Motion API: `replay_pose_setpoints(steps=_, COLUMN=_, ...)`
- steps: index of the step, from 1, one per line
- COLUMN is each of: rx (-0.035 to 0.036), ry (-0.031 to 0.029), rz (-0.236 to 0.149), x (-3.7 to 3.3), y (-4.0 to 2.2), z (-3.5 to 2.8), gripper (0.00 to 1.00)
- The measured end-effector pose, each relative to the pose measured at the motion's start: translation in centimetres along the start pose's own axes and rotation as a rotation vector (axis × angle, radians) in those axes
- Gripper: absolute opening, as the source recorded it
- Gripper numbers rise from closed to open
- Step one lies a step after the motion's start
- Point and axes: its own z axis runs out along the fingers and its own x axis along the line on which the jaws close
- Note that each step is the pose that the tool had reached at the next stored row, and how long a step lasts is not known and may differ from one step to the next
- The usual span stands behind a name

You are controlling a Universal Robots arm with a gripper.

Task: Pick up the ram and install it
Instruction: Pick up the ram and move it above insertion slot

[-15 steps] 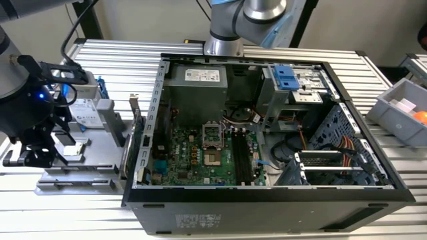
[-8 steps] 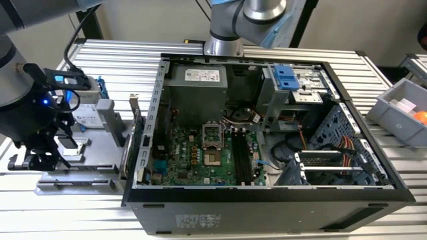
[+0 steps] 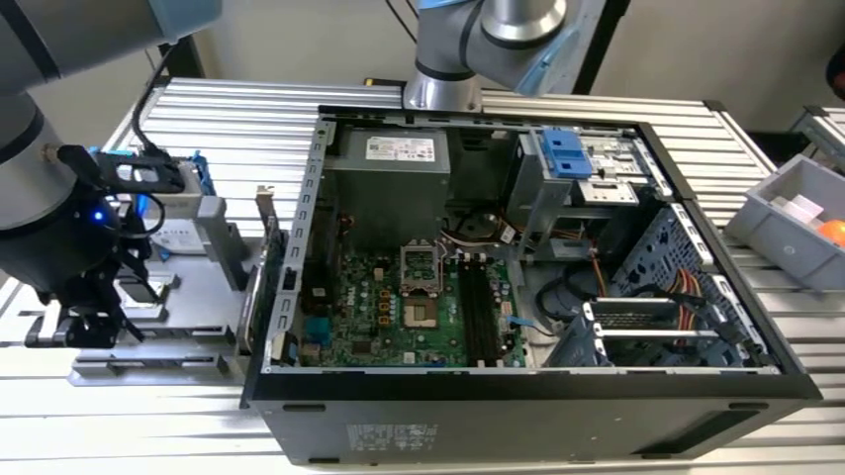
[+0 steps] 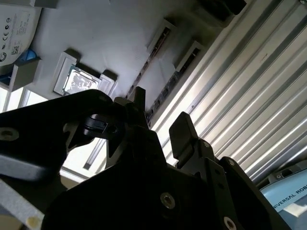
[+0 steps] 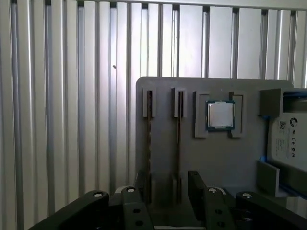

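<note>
Two ram sticks stand on edge in slots of a grey parts tray (image 5: 163,158): one ram stick (image 5: 180,120) (image 4: 172,81) and a second ram stick (image 5: 148,120) (image 4: 148,60) beside it. My gripper (image 5: 168,189) (image 4: 160,108) hangs open just above the near end of these slots, with nothing between its dark fingers (image 5: 196,184). In the exterior view the gripper (image 3: 95,319) is over the tray (image 3: 185,332), at the exterior view's left of the open computer case (image 3: 528,386). The motherboard's long black slots (image 3: 476,307) lie inside the case.
A processor chip (image 5: 220,115) and a labelled drive (image 5: 288,139) also sit on the tray. The case holds a power supply (image 3: 396,163), cables and a drive cage (image 3: 581,163). A grey bin (image 3: 798,223) stands at the exterior view's right. Ribbed aluminium table (image 5: 57,120) lies all around.
</note>
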Motion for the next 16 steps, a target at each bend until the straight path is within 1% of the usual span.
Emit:
replay_pose_setpoints(steps=10, rx=0.0003, ry=0.0112, rz=0.007, x=0.09, y=0.21, z=1.67, gripper=1.0)
replay_pose_setpoints(steps=16, rx=0.0002, ry=0.017, rz=0.007, x=0.31, y=0.23, z=2.38, gripper=1.0)
